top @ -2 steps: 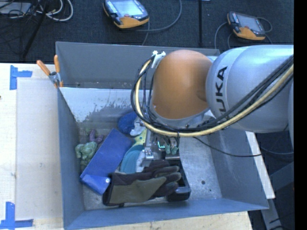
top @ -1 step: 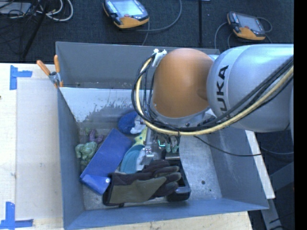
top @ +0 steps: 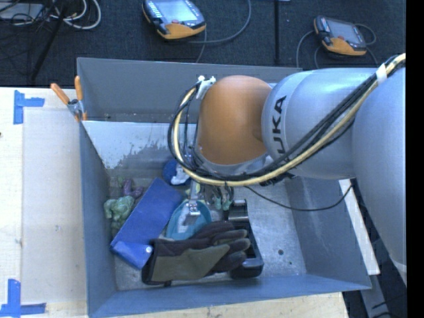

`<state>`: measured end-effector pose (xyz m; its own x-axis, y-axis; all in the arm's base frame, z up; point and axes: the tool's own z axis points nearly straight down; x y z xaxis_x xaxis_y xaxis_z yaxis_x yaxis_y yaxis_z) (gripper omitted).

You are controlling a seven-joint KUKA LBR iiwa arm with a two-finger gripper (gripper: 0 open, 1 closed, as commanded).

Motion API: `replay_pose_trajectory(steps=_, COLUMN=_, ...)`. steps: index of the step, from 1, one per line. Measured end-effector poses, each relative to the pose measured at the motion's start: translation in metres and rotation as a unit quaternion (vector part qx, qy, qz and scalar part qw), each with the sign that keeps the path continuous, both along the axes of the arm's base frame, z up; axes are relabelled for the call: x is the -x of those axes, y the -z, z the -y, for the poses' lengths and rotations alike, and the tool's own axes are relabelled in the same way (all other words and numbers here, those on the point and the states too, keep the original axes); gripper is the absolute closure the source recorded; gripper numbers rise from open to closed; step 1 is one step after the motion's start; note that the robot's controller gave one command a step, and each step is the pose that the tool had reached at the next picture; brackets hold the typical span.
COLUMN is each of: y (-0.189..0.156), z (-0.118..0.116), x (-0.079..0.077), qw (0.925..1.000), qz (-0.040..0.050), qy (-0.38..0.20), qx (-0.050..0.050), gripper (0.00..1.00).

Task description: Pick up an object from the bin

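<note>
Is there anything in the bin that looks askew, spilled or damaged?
Nothing looks spilled or damaged. The things lie in a loose heap: the blue box lies slantwise, and the dark glove sprawls across a black object near the gripper.

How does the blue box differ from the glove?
The blue box is stiff-looking and one plain colour; the glove is limp, olive with dark fingers. The box lies slantwise at the left of the bin; the glove lies across the front. Both lie flat, touching.
</note>
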<state>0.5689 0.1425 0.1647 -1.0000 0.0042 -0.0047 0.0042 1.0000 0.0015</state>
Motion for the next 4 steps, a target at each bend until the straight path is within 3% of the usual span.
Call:
replay_pose_trajectory(steps=1, y=0.069, z=0.048, x=0.003, qw=0.9999, qz=-0.0006, qy=-0.010, qx=-0.001, gripper=0.00)
replay_pose_trajectory(steps=2, y=0.083, z=0.030, x=-0.012, qw=0.9852, qz=0.0140, qy=-0.171, qx=0.001, gripper=1.00)
replay_pose_trajectory(steps=3, y=0.083, z=0.030, x=-0.012, qw=0.9853, qz=0.0139, qy=-0.170, qx=0.001, gripper=1.00)
replay_pose_trajectory(steps=4, y=0.054, z=0.030, x=-0.006, qw=0.9867, qz=-0.0037, qy=-0.163, qx=0.001, gripper=1.00)
